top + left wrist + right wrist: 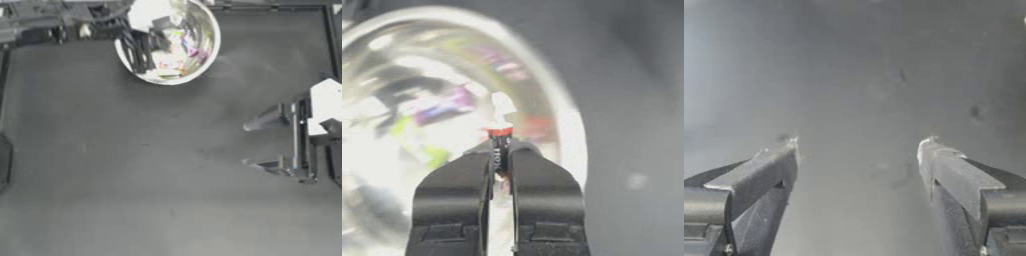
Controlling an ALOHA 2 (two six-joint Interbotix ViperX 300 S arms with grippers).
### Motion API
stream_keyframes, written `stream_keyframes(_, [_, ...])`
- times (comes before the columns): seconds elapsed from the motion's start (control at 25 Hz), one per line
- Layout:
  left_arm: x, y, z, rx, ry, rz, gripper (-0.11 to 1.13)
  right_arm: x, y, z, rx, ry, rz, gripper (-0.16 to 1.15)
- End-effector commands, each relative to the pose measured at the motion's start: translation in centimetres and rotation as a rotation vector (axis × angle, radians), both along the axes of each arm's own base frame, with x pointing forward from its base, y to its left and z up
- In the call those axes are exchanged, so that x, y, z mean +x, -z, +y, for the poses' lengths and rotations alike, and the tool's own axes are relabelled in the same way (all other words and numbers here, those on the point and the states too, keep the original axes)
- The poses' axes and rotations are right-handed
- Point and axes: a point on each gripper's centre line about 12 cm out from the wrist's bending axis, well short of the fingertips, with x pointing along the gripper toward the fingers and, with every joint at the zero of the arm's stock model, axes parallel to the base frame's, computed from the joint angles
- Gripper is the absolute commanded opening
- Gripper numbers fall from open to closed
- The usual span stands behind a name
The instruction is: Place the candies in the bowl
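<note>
We're nearly done, by the look of it: the bowl [170, 42] sits at about 12 o'clock on the table [153, 190], and in the top view no candy lies loose on the dark surface. Inside the bowl we see colour patches, purple and yellow-green, prob several candies [177, 50] plus their reflections, so we can't count them exactly. The left gripper [501, 152] reaches in from approx 11 o'clock and hangs over the bowl's inside, jaws clenched on a small red-white candy [501, 131] whose wrapper end pokes out past the tips; it isn't dropped yet. The right gripper [257, 145] waits at 3 o'clock, well apart from the bowl, jaws spread wide w/ nothing between them, only bare table in its wrist view. What's left, as we judge it: let go of this one candy so it falls in w/ the rest, then pull the left arm back. If this is the last one, as it seems, the task ends there
</note>
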Motion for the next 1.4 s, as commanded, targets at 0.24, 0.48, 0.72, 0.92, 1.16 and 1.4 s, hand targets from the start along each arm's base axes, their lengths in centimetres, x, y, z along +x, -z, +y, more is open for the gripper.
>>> stream_keyframes(0.24, [-0.4, 1.1, 4.2, 0.006, -0.069, 0.009, 0.38, 1.0, -1.2, 0.1, 0.001, -0.008, -0.031, 1.0])
stream_keyframes(0.48, [0.7, 1.9, 5.1, -0.01, -0.078, 0.013, 0.72, 0.9, -1.1, 0.2, 0.002, -0.008, -0.029, 1.0])
stream_keyframes(0.72, [1.2, 1.8, 5.4, -0.037, -0.09, -0.009, 1.0, 0.9, -0.9, 0.2, 0.002, -0.008, -0.024, 1.0])
stream_keyframes(0.92, [1.1, 1.8, 5.4, -0.037, -0.092, -0.011, 1.03, 0.9, -0.9, 0.2, -0.003, -0.013, -0.028, 1.0])
stream_keyframes(1.16, [1.0, 1.1, 5.3, -0.027, -0.088, -0.018, 1.03, 0.9, -0.9, 0.1, -0.003, -0.011, -0.028, 1.0])
stream_keyframes(1.4, [-0.1, -2.7, 4.1, 0.014, -0.08, -0.077, 1.03, 0.9, -0.9, 0.2, -0.006, -0.014, -0.028, 1.0])
